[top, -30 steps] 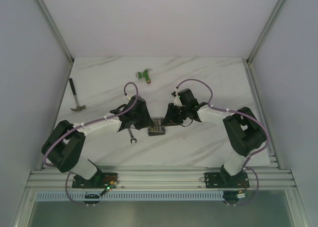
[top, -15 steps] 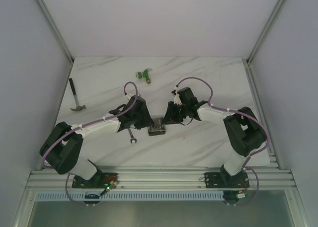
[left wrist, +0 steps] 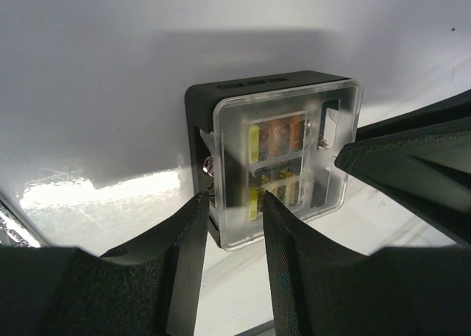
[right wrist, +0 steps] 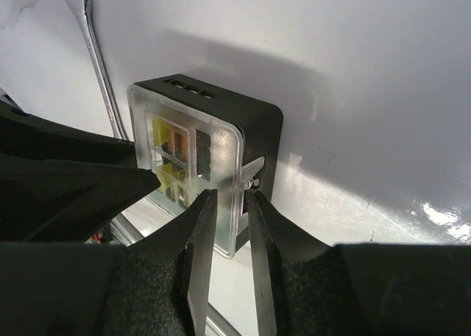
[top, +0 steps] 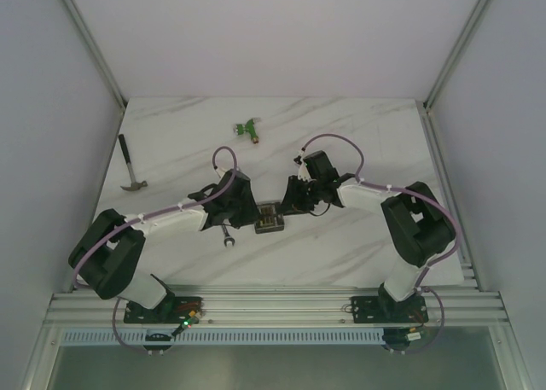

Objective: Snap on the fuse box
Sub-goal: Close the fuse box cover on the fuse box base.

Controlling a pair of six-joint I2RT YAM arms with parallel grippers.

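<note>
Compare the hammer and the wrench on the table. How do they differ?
The hammer lies by the left edge of the table, far from the fuse box; the wrench lies near the middle, close beside it. The hammer is longer, with a dark handle; the wrench is shorter, slim and silvery. Both lie flat, neither held.

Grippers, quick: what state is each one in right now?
Left gripper: jaws part open at one side edge of the fuse box.
Right gripper: jaws slightly open at the opposite edge, by the rim of the clear lid.
</note>
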